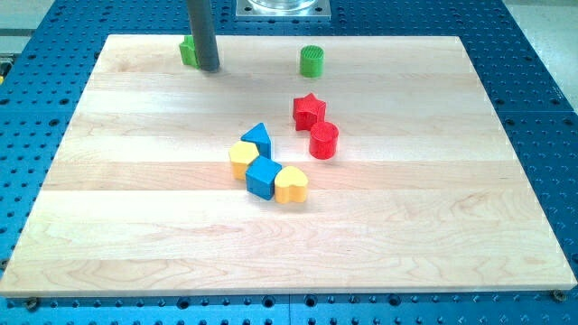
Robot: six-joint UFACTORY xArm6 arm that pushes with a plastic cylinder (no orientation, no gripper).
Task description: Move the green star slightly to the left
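Observation:
The green star (188, 51) lies near the top left of the wooden board (135, 181), partly hidden behind my rod. My tip (209, 69) rests on the board, touching the star's right side. A green cylinder (312, 60) stands apart at the top centre.
A red star (309, 111) and a red cylinder (324, 140) sit right of centre. A cluster at the centre holds a blue triangle (257, 138), a yellow block (242, 158), a blue cube (262, 177) and a yellow heart (291, 184). The arm's metal base (283, 7) stands at the top edge.

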